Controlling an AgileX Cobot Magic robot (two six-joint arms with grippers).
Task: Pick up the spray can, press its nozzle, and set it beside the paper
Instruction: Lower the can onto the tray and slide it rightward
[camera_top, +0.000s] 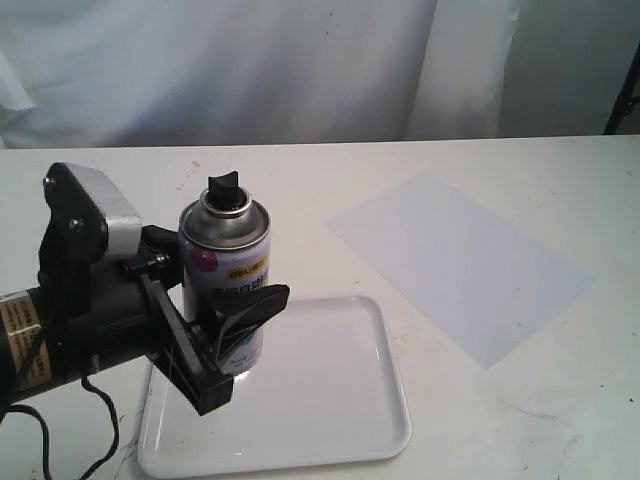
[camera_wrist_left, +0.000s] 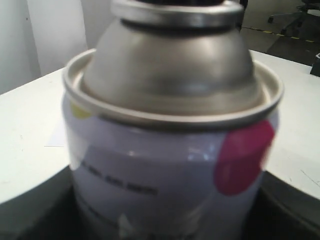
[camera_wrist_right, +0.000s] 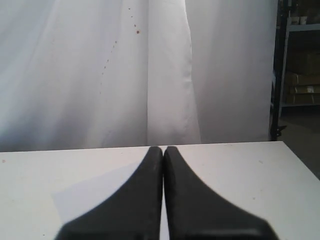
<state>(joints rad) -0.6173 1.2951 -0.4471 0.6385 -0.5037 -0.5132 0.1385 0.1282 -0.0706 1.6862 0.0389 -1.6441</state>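
Note:
The spray can (camera_top: 228, 250) is white with a pink dot, a yellow label strip and a silver dome, and it stands upright over the white tray (camera_top: 330, 410). Its black nozzle (camera_top: 224, 188) points up with nothing touching it. My left gripper (camera_top: 236, 318) comes in from the left and is shut on the can's body, one black finger (camera_top: 252, 302) across its front. The can (camera_wrist_left: 170, 150) fills the left wrist view. I cannot tell whether its base touches the tray. The paper (camera_top: 460, 260) lies flat to the right. My right gripper (camera_wrist_right: 163, 150) is shut and empty, well above the table.
The glossy rimmed tray sits at the table's front left, with its right rim a short gap from the paper's near edge. A white curtain (camera_top: 300, 60) hangs behind the table. The paper's corner (camera_wrist_right: 95, 195) shows beside the right fingers.

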